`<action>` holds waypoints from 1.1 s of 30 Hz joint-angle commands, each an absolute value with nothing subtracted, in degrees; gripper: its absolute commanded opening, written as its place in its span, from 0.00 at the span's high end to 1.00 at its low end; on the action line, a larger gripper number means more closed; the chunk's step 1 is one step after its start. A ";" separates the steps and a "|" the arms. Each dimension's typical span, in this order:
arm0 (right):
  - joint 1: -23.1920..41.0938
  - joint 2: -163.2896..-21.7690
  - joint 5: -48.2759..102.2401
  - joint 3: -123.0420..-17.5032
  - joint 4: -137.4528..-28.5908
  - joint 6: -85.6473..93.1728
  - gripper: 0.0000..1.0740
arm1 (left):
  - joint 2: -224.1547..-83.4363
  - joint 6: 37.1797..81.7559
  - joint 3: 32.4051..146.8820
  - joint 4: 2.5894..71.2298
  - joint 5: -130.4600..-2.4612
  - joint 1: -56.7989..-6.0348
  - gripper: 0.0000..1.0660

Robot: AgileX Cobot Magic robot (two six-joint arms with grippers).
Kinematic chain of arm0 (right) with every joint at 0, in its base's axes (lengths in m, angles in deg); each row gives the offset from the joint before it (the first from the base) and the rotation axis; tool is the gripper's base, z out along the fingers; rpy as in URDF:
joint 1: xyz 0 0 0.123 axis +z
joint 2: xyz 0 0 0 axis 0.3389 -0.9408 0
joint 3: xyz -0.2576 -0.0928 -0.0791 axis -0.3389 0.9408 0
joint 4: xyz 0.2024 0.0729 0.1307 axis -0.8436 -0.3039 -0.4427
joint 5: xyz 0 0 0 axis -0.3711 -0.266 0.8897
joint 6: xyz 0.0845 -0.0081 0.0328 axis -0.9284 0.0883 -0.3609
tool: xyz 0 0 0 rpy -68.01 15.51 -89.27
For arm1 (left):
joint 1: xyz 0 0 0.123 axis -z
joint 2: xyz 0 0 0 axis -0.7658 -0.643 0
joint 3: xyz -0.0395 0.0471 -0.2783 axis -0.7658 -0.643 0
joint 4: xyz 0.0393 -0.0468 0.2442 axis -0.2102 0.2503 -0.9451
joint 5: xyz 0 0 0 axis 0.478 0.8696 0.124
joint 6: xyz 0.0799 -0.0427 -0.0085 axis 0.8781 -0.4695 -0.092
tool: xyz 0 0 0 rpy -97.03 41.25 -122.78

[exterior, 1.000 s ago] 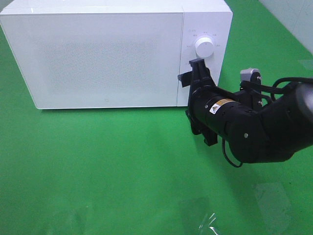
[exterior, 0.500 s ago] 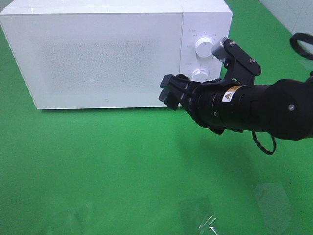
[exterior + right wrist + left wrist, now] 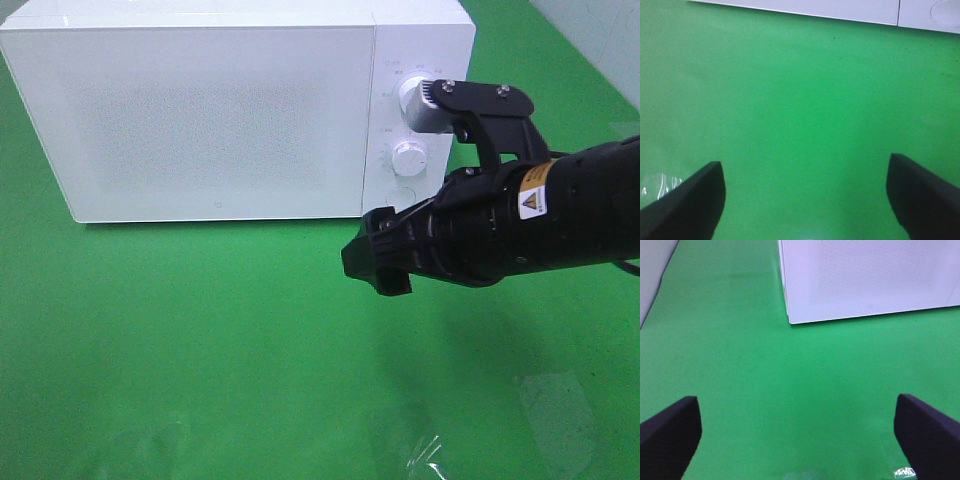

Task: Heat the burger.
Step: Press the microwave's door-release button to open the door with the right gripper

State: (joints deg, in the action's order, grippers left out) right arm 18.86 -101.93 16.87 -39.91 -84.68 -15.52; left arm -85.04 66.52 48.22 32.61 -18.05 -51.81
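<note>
White box-shaped microwave oven (image 3: 220, 110) stands on the green table surface (image 3: 200, 340), door shut. Right gripper (image 3: 375, 262) — black, jaws spread wide, empty — hovers in front of the oven's knob panel. Left gripper (image 3: 797, 412) — jaws wide, nothing between them. Burger: location cannot be told.
</note>
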 commanded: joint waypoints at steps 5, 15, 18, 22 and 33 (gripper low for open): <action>18.52 -92.30 1.92 -40.14 -78.44 -14.26 0.27 | -83.72 66.23 47.93 32.73 -18.33 -51.99 0.03; 18.58 -81.99 -15.79 -40.14 -78.09 -10.42 0.29 | -83.72 66.23 47.93 32.73 -18.33 -51.99 0.03; 18.58 -78.55 -20.95 -40.14 -78.15 -10.42 0.29 | -83.72 66.23 47.93 32.73 -18.33 -51.99 0.03; 18.58 -75.28 -23.87 -40.08 -78.15 -10.42 0.29 | -83.72 66.23 47.93 32.73 -18.33 -51.99 0.03; 12.39 -60.96 -30.63 -40.08 -79.70 -8.93 0.29 | -83.72 66.23 47.93 32.73 -18.33 -51.99 0.03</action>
State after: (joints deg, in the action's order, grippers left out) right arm 12.62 -61.47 -29.83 -39.91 -79.58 -9.62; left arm -85.04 66.52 48.22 32.61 -18.05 -51.81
